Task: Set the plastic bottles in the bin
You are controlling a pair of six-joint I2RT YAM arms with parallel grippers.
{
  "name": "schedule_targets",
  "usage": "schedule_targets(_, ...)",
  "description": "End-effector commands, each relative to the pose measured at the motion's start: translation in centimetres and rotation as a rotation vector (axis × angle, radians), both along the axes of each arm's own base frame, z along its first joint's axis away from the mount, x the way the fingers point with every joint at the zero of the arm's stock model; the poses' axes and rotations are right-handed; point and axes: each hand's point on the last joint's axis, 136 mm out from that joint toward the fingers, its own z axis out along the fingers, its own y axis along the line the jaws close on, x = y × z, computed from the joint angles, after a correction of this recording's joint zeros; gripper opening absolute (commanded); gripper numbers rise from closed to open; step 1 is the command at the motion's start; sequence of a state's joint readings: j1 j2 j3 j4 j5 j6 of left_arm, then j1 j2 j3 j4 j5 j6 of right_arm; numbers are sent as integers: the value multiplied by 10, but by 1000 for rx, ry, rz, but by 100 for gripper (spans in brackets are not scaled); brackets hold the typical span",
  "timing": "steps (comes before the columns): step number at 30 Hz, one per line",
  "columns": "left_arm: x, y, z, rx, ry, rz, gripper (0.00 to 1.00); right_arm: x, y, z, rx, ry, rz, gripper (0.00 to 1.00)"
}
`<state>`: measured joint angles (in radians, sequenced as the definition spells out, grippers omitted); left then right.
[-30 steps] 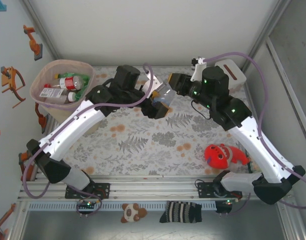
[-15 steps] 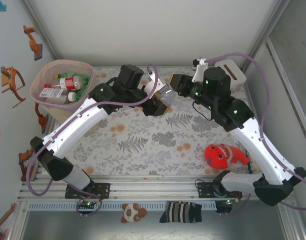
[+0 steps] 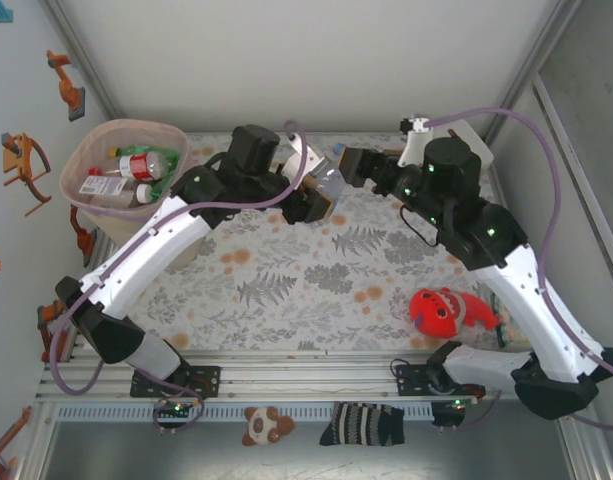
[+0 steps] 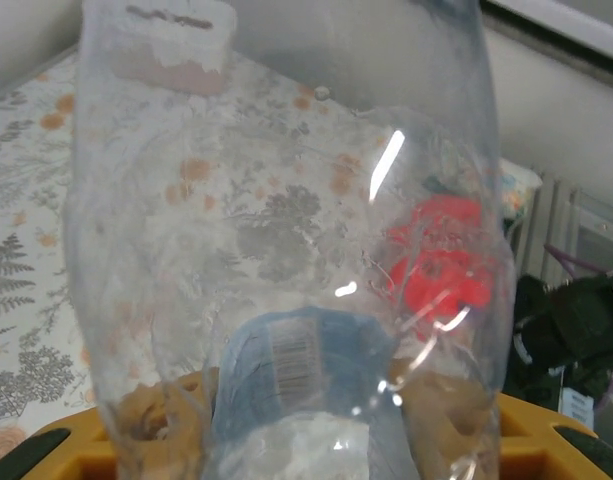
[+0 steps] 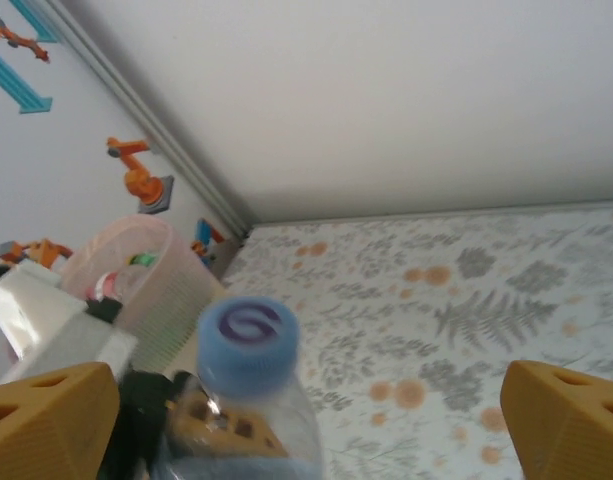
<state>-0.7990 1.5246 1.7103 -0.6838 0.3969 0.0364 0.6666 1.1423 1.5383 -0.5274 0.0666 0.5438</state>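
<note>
One table (image 3: 286, 290) under a fern-and-flower cloth takes up the floor of the cell, closed in by a white back wall and side walls. Two arms rise from its near edge: the left arm (image 3: 156, 250) leans toward the far middle, and the right arm (image 3: 506, 270) bends in to meet it there.

One bin (image 3: 78, 160) stands in the far left corner, hard by the left wall. The bottles (image 3: 136, 170) in it lie heaped: at least three, green and clear with red caps, though the exact count cannot be told. One red toy (image 3: 441, 310) lies near the right near edge of the cloth.

The left gripper (image 3: 319, 197) is clamped on one clear bottle (image 3: 329, 183), held above the far middle of the table, well apart from the bin. The right gripper (image 3: 348, 166) sits just beside it with its jaws spread wide, holding nothing.

The right wrist view gives what the top view does not: the blue cap (image 5: 248, 340) stands between the two yellow fingertips (image 5: 56, 415) and touches neither. The left wrist view looks through the bottle's wall to a barcode label (image 4: 296, 355) and one white-pink tissue box (image 4: 171, 45) at the far edge.

The middle and near left of the cloth are bare.
</note>
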Motion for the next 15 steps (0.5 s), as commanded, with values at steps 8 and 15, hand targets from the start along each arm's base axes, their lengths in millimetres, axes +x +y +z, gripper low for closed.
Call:
schedule_targets(8, 66, 96, 64, -259, 9, 488, 39, -15, -64, 24, -92, -146, -212, 100)
schedule_targets(15, 98, 188, 86, -409, 64, 833, 32, -13, -65, 16, -113, -126, -222, 100)
